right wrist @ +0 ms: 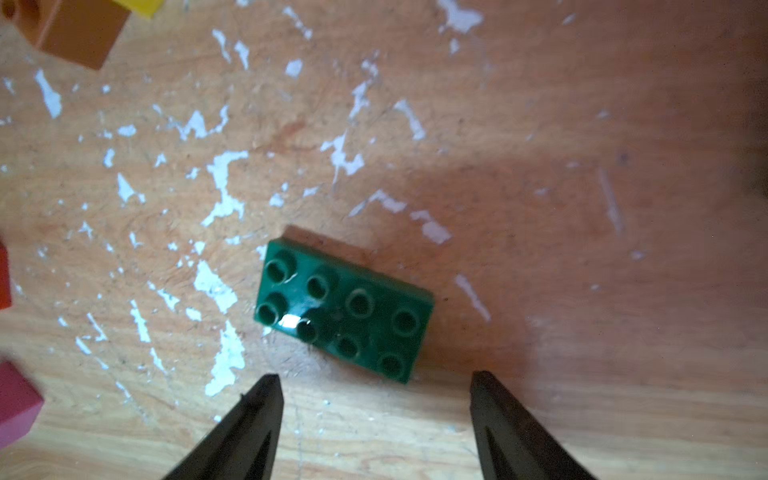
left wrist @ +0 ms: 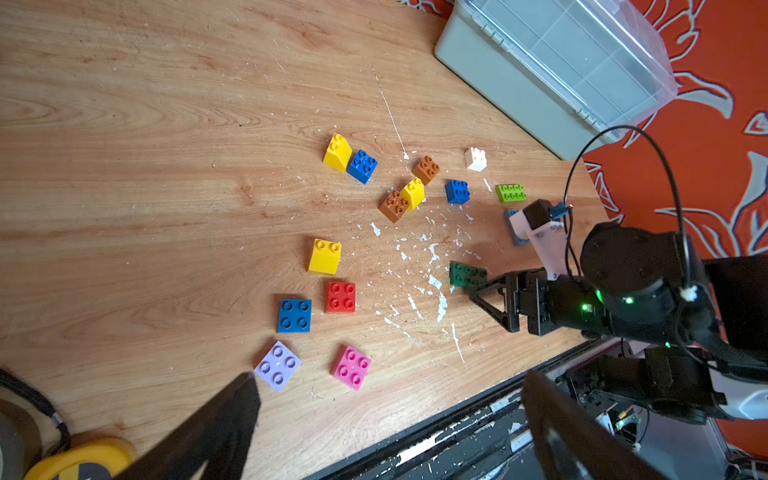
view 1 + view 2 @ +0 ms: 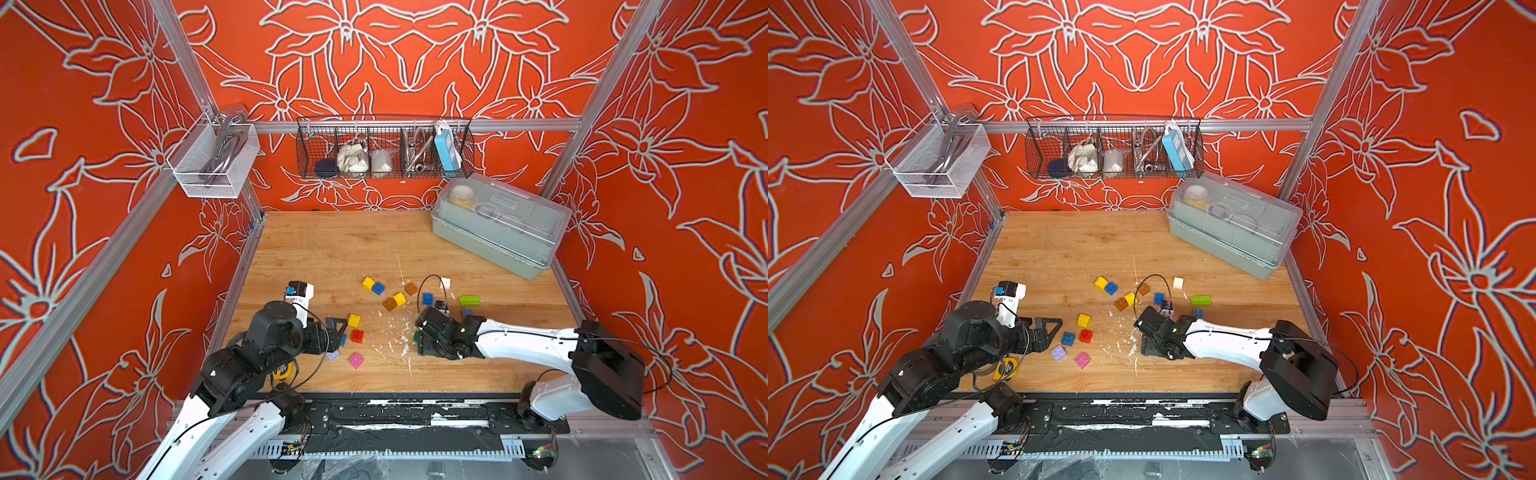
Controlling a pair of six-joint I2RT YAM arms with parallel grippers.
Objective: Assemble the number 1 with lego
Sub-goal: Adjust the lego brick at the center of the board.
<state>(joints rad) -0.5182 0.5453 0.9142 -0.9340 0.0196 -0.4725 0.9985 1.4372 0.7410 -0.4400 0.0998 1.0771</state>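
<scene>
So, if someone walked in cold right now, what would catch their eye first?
Probably the loud orange-red walls with white flower outlines all round the cell. Next, the small coloured studded plastic bricks scattered across the middle of the wooden table, among white flecks. Then the dark green flat oblong brick lying just ahead of the right gripper, whose jaws stand open.

lego (image 3: 357,336) lies scattered on table (image 3: 332,249), box (image 3: 498,224) behind.
</scene>
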